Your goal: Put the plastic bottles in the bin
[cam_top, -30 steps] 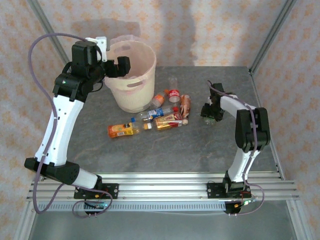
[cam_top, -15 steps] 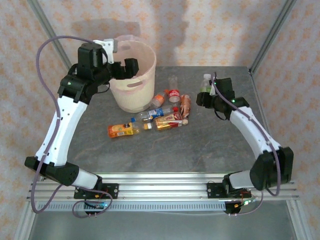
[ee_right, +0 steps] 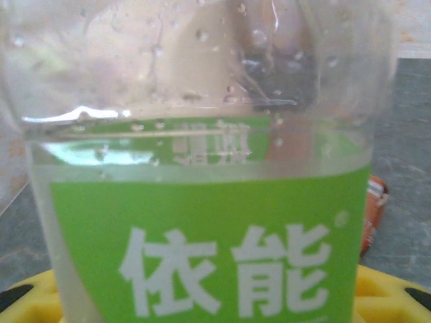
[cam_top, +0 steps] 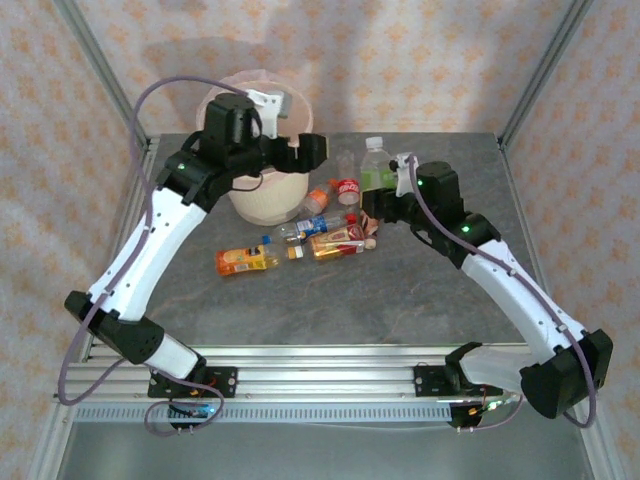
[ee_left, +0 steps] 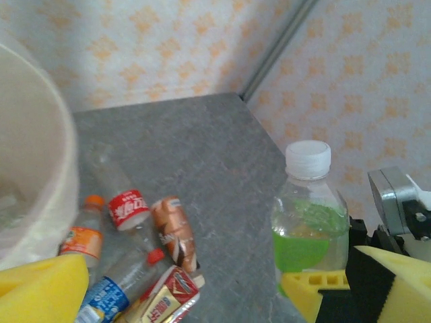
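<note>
While the right gripper [cam_top: 378,203] clamps the green-labelled bottle [cam_top: 375,165] upright, white cap uppermost, above the table [cam_top: 420,290] right of the bin [cam_top: 262,197], the left gripper [cam_top: 312,150] hangs beside the bin, jaws spread, empty

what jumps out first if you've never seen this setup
The bottle with the green label catches the eye first, held upright above the table by the right end effector, a little right of centre. Next come the big pale bin at the far left, partly behind the left arm, and the heap of bottles lying on their sides just in front of it.
</note>
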{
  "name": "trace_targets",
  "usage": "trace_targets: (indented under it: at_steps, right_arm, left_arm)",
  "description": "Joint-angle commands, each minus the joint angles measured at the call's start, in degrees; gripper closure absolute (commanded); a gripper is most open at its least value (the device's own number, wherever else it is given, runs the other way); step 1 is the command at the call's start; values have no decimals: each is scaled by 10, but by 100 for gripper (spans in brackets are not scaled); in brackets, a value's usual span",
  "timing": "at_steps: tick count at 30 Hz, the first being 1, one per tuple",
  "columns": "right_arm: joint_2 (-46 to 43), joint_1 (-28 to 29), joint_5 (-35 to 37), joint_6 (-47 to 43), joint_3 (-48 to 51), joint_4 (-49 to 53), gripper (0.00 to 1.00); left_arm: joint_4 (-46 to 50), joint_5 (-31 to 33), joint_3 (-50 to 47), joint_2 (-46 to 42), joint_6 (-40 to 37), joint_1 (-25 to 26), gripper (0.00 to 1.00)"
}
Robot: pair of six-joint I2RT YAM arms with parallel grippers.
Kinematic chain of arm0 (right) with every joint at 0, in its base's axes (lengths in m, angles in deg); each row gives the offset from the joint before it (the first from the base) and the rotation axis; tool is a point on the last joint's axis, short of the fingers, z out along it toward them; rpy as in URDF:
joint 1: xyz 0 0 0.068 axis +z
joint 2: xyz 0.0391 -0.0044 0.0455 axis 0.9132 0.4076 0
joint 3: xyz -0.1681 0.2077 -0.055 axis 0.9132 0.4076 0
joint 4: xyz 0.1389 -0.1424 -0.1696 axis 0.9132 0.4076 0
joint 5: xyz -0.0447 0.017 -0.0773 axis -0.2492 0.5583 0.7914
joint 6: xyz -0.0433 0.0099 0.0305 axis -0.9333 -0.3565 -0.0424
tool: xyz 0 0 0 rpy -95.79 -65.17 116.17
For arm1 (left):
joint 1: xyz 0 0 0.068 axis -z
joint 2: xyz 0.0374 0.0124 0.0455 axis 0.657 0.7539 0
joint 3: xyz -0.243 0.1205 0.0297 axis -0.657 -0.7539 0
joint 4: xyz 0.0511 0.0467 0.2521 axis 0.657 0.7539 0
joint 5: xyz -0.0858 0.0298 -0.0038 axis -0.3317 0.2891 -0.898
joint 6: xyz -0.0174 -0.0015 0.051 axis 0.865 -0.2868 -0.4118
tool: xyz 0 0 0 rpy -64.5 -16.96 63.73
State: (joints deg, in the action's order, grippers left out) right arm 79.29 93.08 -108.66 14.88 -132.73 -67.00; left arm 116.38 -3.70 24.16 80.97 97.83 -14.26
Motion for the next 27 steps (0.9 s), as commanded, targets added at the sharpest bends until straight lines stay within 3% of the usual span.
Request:
trace_targets:
  at_steps: [1, 5, 14, 25, 27]
  right_arm:
    - [-12, 20, -19, -13, 3, -47, 50]
    - [-7, 44, -19, -10, 0, -69, 50]
    - [24, 80, -18, -14, -22, -79, 50]
    - [44, 107, -10, -22, -48, -76, 50]
    - [43, 107, -10, -21, -49, -77, 50]
  left_arm:
    - [-33, -23, 21, 9, 13, 12, 0]
    - [-56, -32, 17, 15, 25, 21, 1]
    - [-93, -90, 27, 41, 60, 30, 14]
    - [-81, -78, 32, 57, 60, 34, 25]
    - [-75, -73, 32, 57, 56, 33, 33]
